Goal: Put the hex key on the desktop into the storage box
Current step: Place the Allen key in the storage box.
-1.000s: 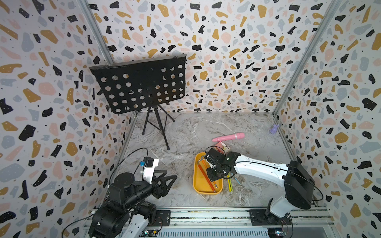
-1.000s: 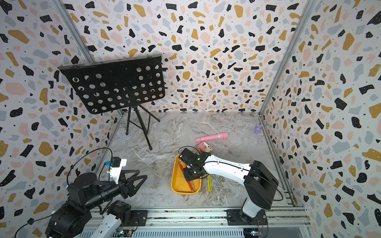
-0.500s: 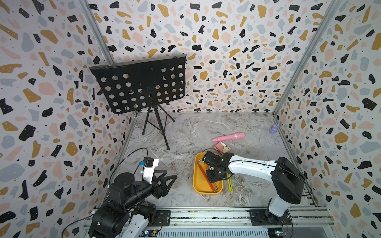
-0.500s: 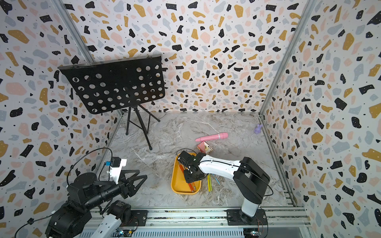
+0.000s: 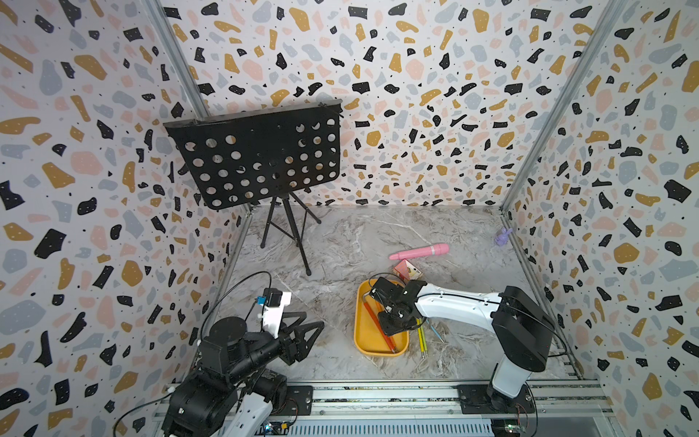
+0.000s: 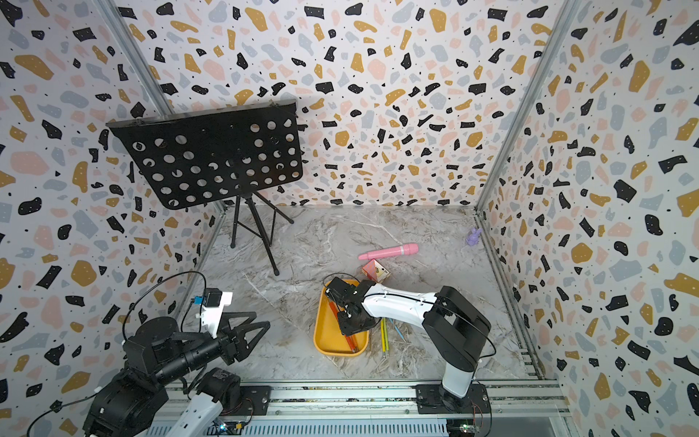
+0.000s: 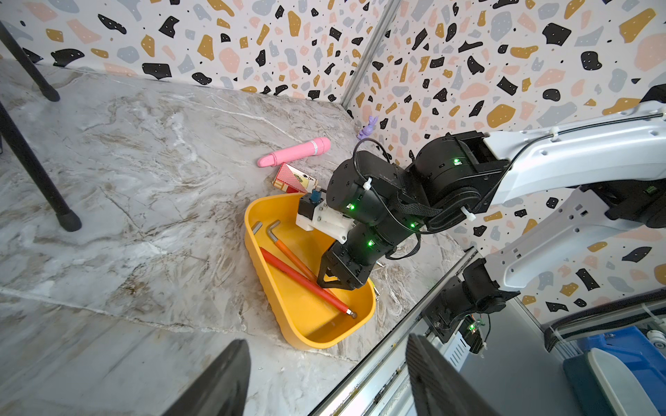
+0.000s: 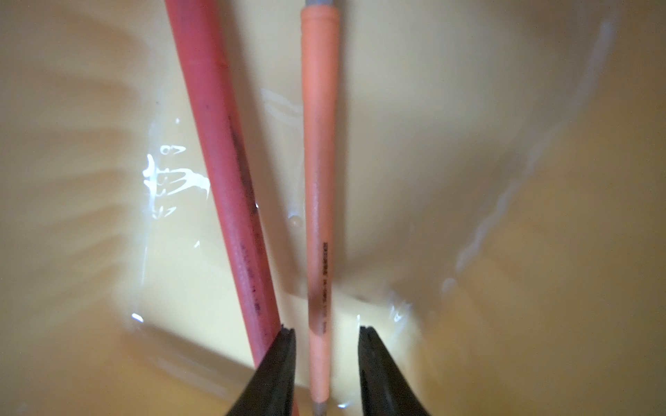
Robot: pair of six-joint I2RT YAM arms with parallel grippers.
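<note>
The right claw hangs low inside the storage box, its two dark, wedge-shaped fingers parted, with a sliver of daylight on either side of the orange hex key. It is released and grips nothing. The key runs straight out between the fingers and seems to rest on the box floor, so I judge the drop to be as good as done. What remains is to lift the claw clear without brushing the key.

The claw straddles the long shaft near one end (the sensible spot, since a thin rod is easiest pinched across its width). The shaft wears a matte orange sleeve with small black print, and bare grey metal shows at both ends. Just beside it lies a thicker red hex key, angled slightly away. In the left wrist view both show their bent grey elbows at the far end of the box.

The box is glossy yellow-orange plastic, shallow, with rounded corners and low walls. It sits on the veined, marble-patterned bench. Some thin yellow-green rods lie on the bench just beside the box.

The left claw waits well apart, fingers spread and empty.
</note>
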